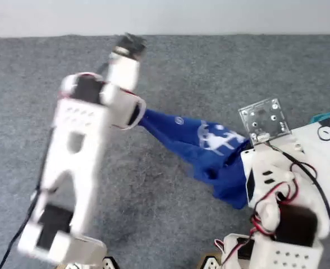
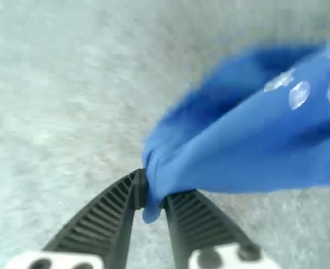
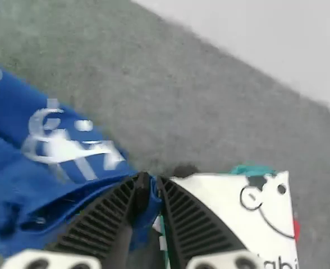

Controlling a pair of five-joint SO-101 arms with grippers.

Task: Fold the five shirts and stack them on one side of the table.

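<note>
The blue shirt (image 1: 204, 145) is stretched over the grey desk (image 1: 210, 73), its long axis running diagonally from the left arm toward the right arm at the near edge. The left fingers (image 2: 114, 213) are clenched on one bunched end. The right fingers (image 3: 106, 216) are clenched on the other end, just beside a white shirt (image 1: 322, 151) lying flat.

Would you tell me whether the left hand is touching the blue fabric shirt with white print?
Touching: the left wrist view shows the left hand pinched shut on a fold of the blue fabric shirt.
</note>
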